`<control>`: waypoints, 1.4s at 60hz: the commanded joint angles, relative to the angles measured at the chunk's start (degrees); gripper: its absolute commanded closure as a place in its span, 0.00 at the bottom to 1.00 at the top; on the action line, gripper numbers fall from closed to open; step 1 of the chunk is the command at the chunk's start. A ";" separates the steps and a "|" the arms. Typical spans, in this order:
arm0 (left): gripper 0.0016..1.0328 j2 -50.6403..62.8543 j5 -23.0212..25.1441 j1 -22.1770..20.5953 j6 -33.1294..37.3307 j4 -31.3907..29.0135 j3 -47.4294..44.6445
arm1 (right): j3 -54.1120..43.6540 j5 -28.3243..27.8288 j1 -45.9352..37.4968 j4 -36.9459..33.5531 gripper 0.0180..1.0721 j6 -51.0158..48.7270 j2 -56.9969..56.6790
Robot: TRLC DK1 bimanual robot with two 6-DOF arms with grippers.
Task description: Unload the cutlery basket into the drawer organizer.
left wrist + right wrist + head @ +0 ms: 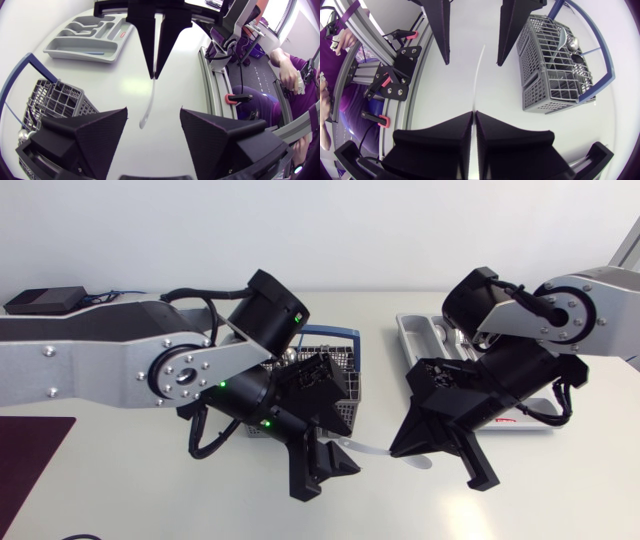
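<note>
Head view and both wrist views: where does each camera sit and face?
Head: fixed above the table, looking down; left arm and right arm show.
Left wrist: on the left arm, facing the tray; the open left claw shows.
Right wrist: on the right arm, facing the basket; the right claw grips a white utensil.
Shared: both wrist views show the utensil and the other arm's claw.
</note>
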 commanded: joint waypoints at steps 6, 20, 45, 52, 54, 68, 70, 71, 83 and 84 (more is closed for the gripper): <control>0.38 1.30 1.27 0.91 -1.25 -0.90 1.94 | -0.78 0.22 0.47 1.31 0.95 2.17 -0.90; 0.45 1.65 2.23 1.18 -1.60 -0.90 2.46 | -1.49 0.57 1.17 2.55 0.95 3.04 -0.90; 0.74 3.15 2.94 1.26 -1.60 -1.08 2.99 | -1.75 0.74 1.43 3.16 0.95 3.66 -1.16; 0.74 3.15 2.94 1.26 -1.60 -1.17 2.99 | -1.84 0.74 1.61 3.25 0.95 3.84 -1.07; 0.74 3.15 2.94 1.35 -1.60 -1.17 2.99 | -1.84 0.74 1.78 3.42 0.95 4.10 -1.07; 0.87 3.41 4.43 1.62 -1.60 -1.52 2.99 | -2.37 0.83 2.40 4.13 0.95 4.54 -1.16; 0.87 3.41 4.52 1.53 -1.60 -1.52 2.90 | -2.45 0.92 2.40 4.22 0.95 4.54 -1.16; 0.87 3.50 4.52 1.44 -1.60 -1.52 2.90 | -2.45 0.92 2.40 4.30 0.95 4.54 -1.16; 0.89 3.32 5.22 1.53 -1.69 -1.52 3.08 | -2.98 1.18 2.40 5.09 0.95 4.89 -2.04; 0.89 3.32 5.31 1.53 -1.69 -1.52 3.08 | -2.98 1.18 2.40 5.09 0.95 4.89 -2.13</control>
